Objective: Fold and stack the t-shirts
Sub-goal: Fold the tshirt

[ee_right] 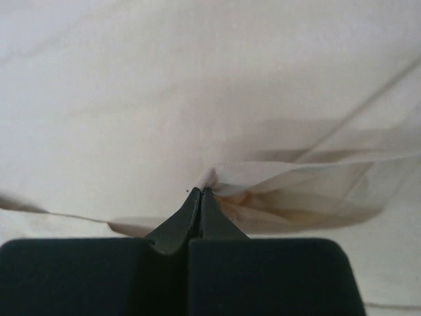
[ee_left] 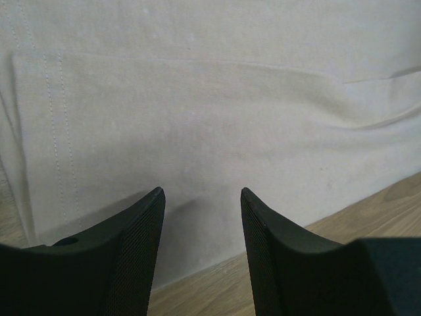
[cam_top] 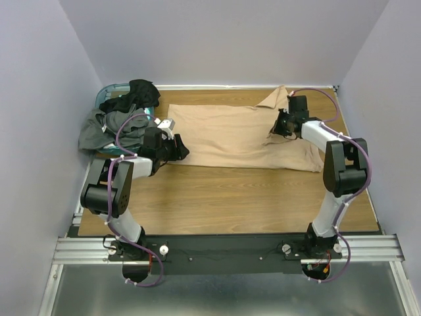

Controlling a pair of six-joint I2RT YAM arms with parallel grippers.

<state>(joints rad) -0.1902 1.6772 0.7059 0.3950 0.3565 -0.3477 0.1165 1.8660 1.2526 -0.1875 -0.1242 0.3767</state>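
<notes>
Both end effectors hide parts of the tan t-shirt (cam_top: 237, 135).

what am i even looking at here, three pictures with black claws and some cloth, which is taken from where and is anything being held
These are two robot arms bolted at the near edge of a wooden table. The wide picture comes from a fixed camera above and behind them. The other two come from small cameras on the wrists, so each shows its own black fingers at the bottom.

A plain tan-beige cloth t-shirt lies spread flat on the table. At the far left, a heap of dark grey and black shirts spills over a teal plastic basket.

The right gripper is shut, pinching a fold of the tan shirt near its collar end. The left gripper is open over the shirt's hemmed edge and holds nothing.
</notes>
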